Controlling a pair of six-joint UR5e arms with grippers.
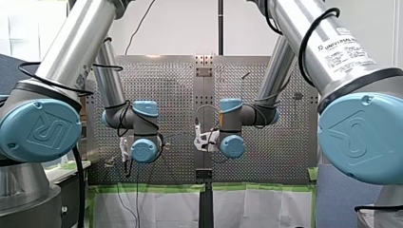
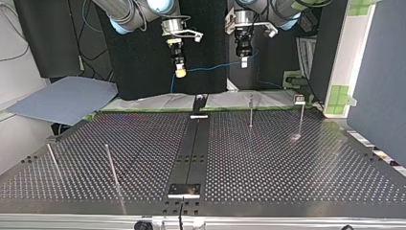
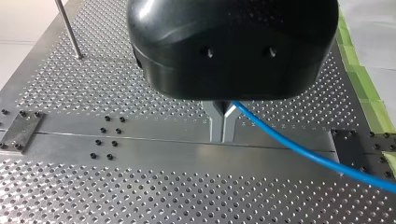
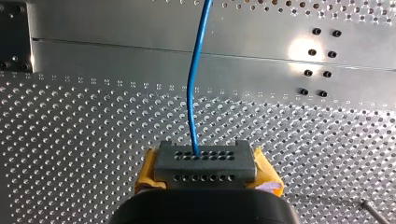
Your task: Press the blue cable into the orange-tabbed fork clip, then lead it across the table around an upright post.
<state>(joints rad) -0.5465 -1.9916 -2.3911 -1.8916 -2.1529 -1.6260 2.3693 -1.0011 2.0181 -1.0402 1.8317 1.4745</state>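
Blue cable [image 4: 189, 93], thin and plastic-sheathed, hangs strung between both grippers at the top view's twelve o'clock, beyond the perforated metal table's [image 2: 287, 163] far edge. My left gripper's [image 3: 222, 127] metal fingers [image 3: 215, 126] pinch it; my right gripper [image 4: 205, 163], yellow-padded, clamps it too. I cannot find the orange-tabbed fork clip, so pressing-in seems not begun. Next: lower the cable into it, then head for the thin steel post [image 2: 251, 111] at one o'clock.

Four thin upright posts [image 2: 111, 165] are seen standing on the perforated table [image 2: 287, 163]; a smooth central strip [image 2: 194, 143] is apparently bolted across it.
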